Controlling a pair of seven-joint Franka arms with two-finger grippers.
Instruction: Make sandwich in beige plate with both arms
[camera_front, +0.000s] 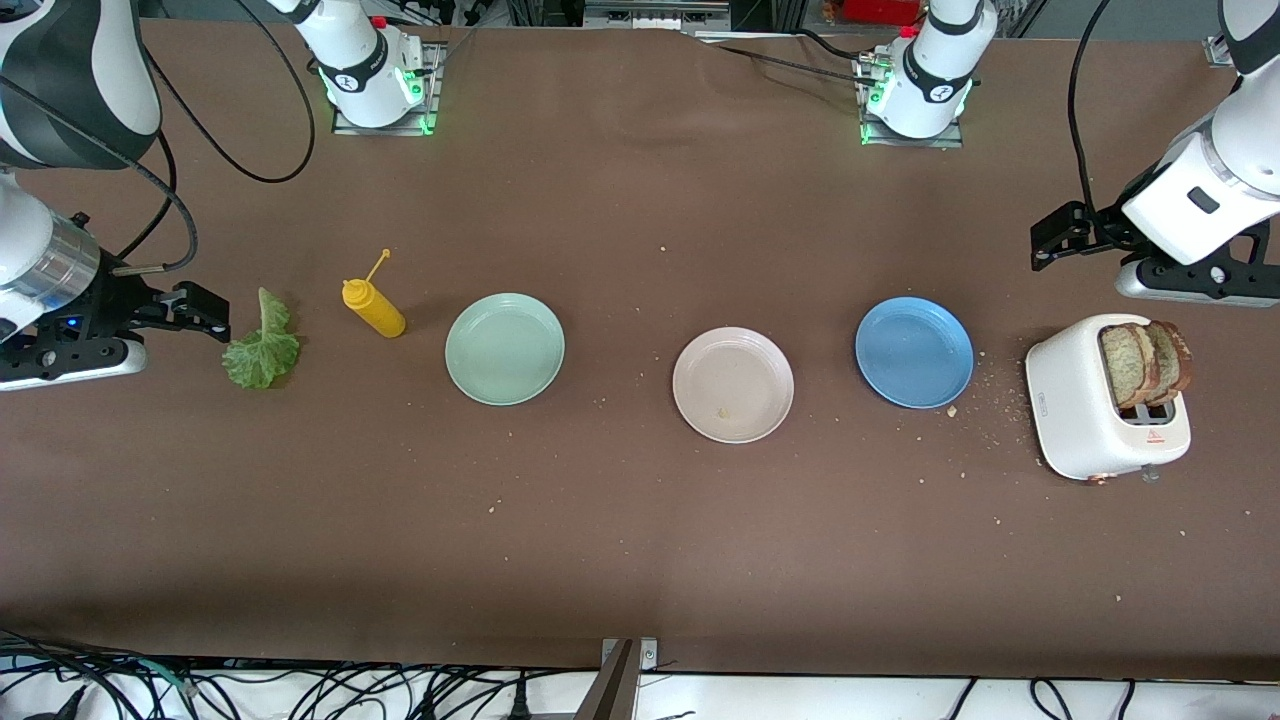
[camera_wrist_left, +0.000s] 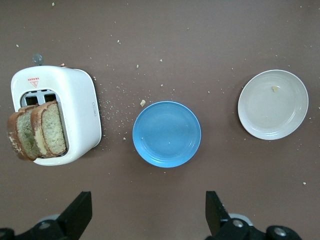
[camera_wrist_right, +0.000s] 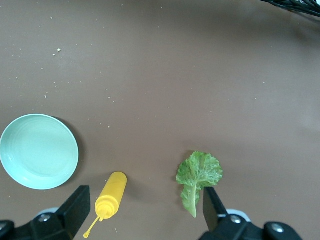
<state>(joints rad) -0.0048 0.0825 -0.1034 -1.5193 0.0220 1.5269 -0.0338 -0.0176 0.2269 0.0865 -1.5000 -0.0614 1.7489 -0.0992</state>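
Front view: three plates in a row on the brown bench. Beige plate in the middle, bare but for a crumb, nearest the camera of the three. Blue plate toward the left arm's end, mint plate toward the right arm's end. Two bread slices upright in the white toaster, just beside the blue plate, crumbs scattered between. Lettuce leaf flat on the bench at the right arm's end, yellow bottle lying between leaf and mint plate. Left tool up in the air above the bench near the toaster, fingers spread wide, nothing held. Right tool hovering high above the bench, likewise spread and empty.
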